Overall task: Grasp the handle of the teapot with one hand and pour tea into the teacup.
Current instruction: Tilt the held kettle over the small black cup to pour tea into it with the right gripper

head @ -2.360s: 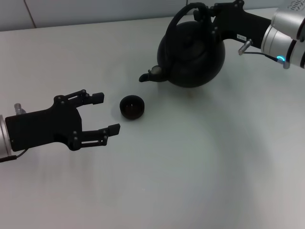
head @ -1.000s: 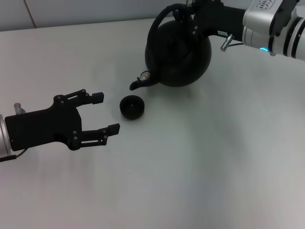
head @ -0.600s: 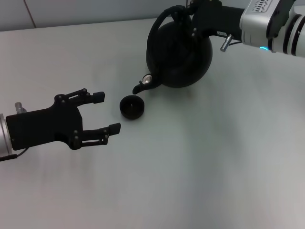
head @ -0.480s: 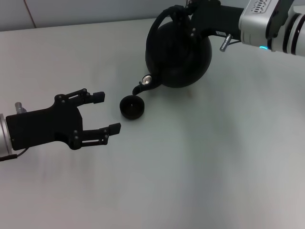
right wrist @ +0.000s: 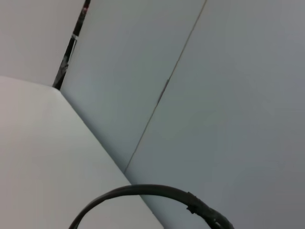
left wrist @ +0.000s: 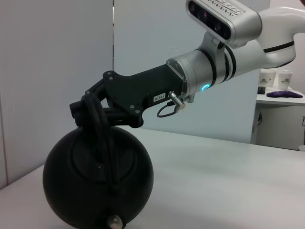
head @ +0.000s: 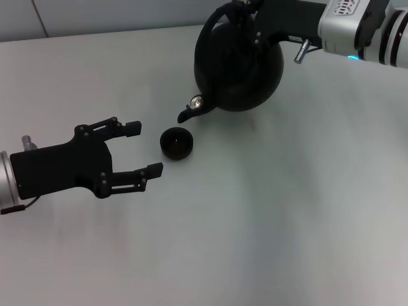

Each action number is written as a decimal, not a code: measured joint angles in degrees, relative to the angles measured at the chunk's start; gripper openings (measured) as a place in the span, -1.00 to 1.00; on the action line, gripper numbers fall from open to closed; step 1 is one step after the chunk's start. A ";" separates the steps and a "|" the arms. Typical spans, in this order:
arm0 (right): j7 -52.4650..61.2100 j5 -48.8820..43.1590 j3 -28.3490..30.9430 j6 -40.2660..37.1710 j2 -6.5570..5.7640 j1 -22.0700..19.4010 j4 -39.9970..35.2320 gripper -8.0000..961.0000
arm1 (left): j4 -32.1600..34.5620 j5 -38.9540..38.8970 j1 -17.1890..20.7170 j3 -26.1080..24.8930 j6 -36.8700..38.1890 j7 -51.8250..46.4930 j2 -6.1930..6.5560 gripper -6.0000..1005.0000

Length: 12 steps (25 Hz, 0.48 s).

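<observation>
The left hand [head: 139, 148], a black two-fingered gripper with jointed linkages on a black and silver arm, hangs low over the pale grey table [head: 268, 210] at the left of the head view. Its fingers are spread wide and hold nothing. Its arm is cut off by the picture's left edge.

Near its fingertips, apart from them, the small round dark brown-black handleless teacup [head: 176, 143] stands upright on the table. Its contents cannot be made out; the inside shows only as dark.

Just beyond the teacup, the large round matte-black teapot [head: 239, 60] is tilted, its short spout [head: 191, 111] pointing down toward the teacup with a pale spot behind its dark tip. The spout tip stands just above and behind the teacup's rim, not touching it. No stream can be made out between them. Whether the teapot's base touches the table cannot be told from the head view.

The thin black arched handle [head: 213, 29] rises over the teapot toward the upper edge of the head view. The right hand [left wrist: 82, 110], a black gripper on a silver arm with a lit blue ring, is clamped on the handle's top; the left wrist view shows its fingers closed round the hoop. In the head view the grip is cut off by the top edge.

The right wrist view shows only an arc of the handle [right wrist: 143, 191] against pale wall panels [right wrist: 228, 95].
</observation>
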 joint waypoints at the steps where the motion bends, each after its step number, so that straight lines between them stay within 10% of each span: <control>1: 0.00 0.00 0.00 0.00 0.00 0.00 0.00 -0.78 | 0.00 0.00 0.00 0.00 0.00 0.00 0.00 0.72; 12: 0.02 -1.47 -2.86 1.29 0.03 0.28 -1.12 -0.78 | 0.00 0.00 -0.08 0.00 -0.82 0.09 -0.07 0.72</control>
